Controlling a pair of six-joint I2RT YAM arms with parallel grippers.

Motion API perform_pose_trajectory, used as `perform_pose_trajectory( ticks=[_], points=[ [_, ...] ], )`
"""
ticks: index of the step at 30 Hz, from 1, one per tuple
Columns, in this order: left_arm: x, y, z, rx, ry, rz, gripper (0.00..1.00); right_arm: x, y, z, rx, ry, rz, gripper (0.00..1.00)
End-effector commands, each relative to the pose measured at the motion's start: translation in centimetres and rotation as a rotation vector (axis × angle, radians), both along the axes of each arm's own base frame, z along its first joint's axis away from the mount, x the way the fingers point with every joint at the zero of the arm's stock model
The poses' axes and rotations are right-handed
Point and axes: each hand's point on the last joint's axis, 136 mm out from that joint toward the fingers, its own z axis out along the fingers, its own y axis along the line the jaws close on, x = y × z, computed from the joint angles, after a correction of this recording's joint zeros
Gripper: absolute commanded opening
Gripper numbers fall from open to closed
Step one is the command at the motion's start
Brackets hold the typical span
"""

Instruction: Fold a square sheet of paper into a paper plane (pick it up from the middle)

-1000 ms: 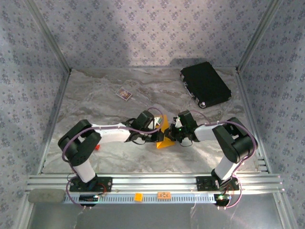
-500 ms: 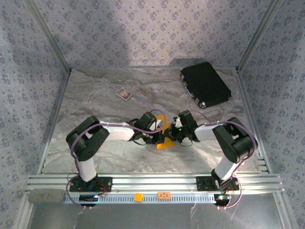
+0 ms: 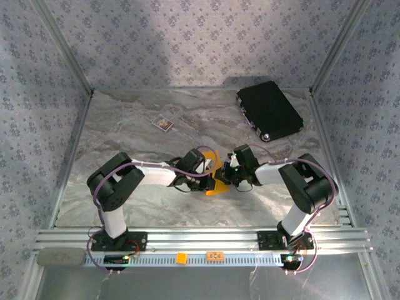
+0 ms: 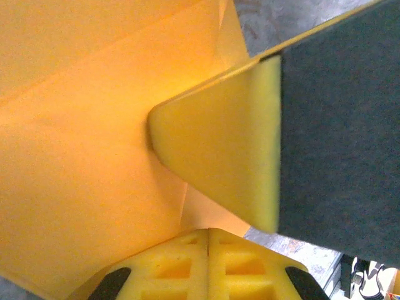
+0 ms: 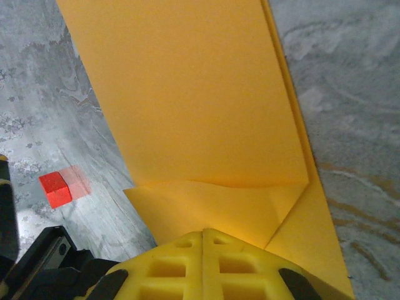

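The square sheet of paper (image 3: 215,186) is orange-yellow, folded into a smaller creased shape, and lies mid-table between my two grippers. My left gripper (image 3: 208,177) meets it from the left with its yellow fingers closed together (image 4: 208,240). The paper (image 4: 81,187) rises as a flap just beyond those tips. My right gripper (image 3: 227,176) comes from the right, also shut (image 5: 203,240), its tips at a folded corner of the paper (image 5: 187,94). One right fingertip (image 4: 219,156) pushes against the flap in the left wrist view. Whether either pair pinches paper is not visible.
A black case (image 3: 270,111) lies at the back right. A small card (image 3: 164,122) sits at the back left of centre. A small red block (image 5: 55,189) rests on the marbled tabletop left of the paper. A tiny orange tag (image 3: 181,257) sits on the front rail.
My left arm's elbow has swung right and slightly back, bringing its gripper closer against the paper. The raised flap of the paper now stands lower. The right arm has barely moved.
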Motion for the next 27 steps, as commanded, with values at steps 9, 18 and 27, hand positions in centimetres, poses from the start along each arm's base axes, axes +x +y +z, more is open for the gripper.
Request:
perform_pose_trajectory(
  ticks=[9, 18, 27],
  points=[
    [-1.7, 1.4, -1.0, 0.027, 0.022, -0.01, 0.05, -1.7, -2.2, -3.3, -0.104, 0.104, -0.046, 0.06],
    [-2.9, 2.2, -0.9, 0.033, 0.028, -0.011, 0.05, -1.7, -2.1, -3.2, -0.1, 0.105, -0.043, 0.06],
    [-3.1, 3.1, -0.2, 0.064, -0.004, -0.015, 0.05, -1.6, -1.6, -2.7, -0.079, 0.09, -0.031, 0.06]
  ],
)
